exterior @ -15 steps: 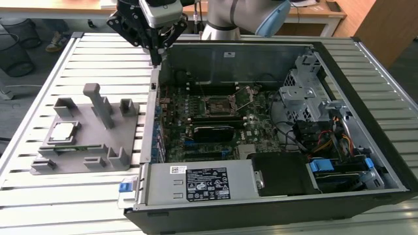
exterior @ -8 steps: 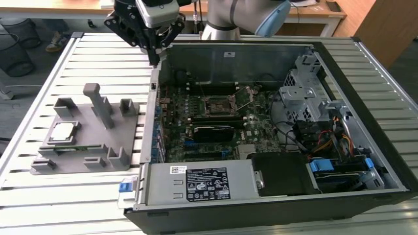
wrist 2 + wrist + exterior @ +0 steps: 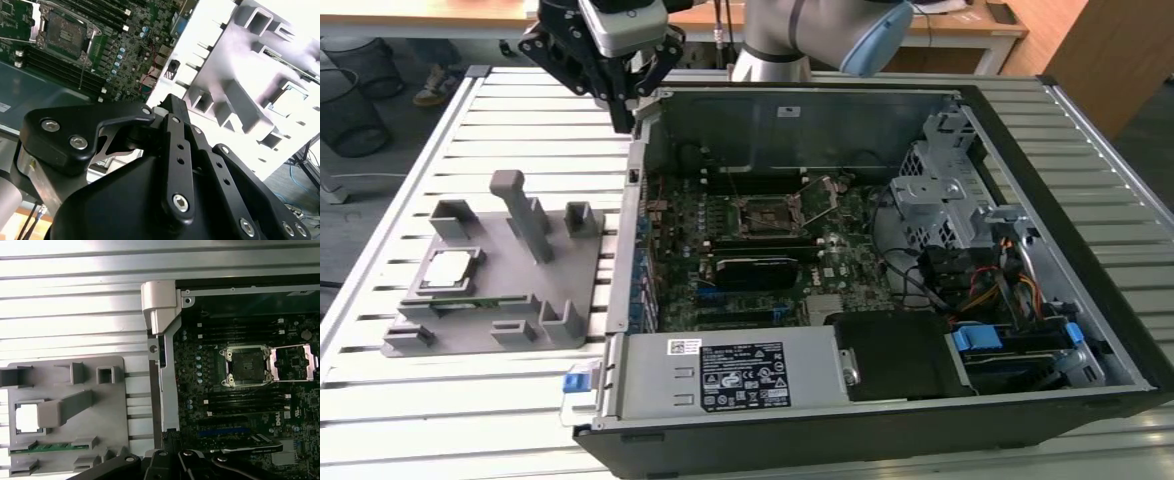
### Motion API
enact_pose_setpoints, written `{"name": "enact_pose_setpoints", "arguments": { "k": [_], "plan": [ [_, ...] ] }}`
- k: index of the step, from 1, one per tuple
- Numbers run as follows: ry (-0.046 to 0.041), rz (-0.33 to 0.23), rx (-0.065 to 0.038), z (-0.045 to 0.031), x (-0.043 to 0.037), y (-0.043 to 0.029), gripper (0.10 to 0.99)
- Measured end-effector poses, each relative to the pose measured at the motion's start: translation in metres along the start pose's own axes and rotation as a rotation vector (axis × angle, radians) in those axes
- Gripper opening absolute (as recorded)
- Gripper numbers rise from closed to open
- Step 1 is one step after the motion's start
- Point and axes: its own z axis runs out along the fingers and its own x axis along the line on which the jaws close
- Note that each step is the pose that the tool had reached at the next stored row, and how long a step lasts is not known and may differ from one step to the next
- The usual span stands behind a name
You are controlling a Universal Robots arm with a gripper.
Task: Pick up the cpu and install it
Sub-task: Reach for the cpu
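Note:
The cpu [image 3: 450, 270] is a small silver-white square lying flat in a recess of the grey plastic fixture [image 3: 520, 290], on the slatted table at the exterior view's left. The cpu [image 3: 27, 418] also shows pale in the first wrist view, and the socket [image 3: 292, 97] in the second. Inside the open computer case, the motherboard socket [image 3: 774, 215] has its metal lid swung up; the socket [image 3: 246, 365] is bare. My gripper [image 3: 624, 105] hangs high over the case's back left corner, away from both the cpu and the socket, holding nothing that I can see.
The black computer case [image 3: 1067, 400] lies open on the slatted table [image 3: 400, 400]. Upright blocks [image 3: 520, 205] rise from the fixture beside the cpu. A memory stick [image 3: 50, 446] lies in the fixture. A drive cage [image 3: 947, 190] and cables [image 3: 987, 290] crowd the case's right side.

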Motion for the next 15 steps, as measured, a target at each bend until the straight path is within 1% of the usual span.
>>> {"name": "enact_pose_setpoints", "arguments": {
  "k": [1,2,8,15],
  "plan": [
    [0.0000,0.000,0.000,0.0000,0.0041,-0.0003,0.106],
    [0.0000,0.000,0.000,-0.0001,0.0058,-0.0004,0.106],
    [0.0005,0.000,0.000,0.0003,0.0138,-0.0020,0.106],
    [0.0013,0.000,0.000,0.0011,0.0216,-0.0095,0.106]
  ]
}}
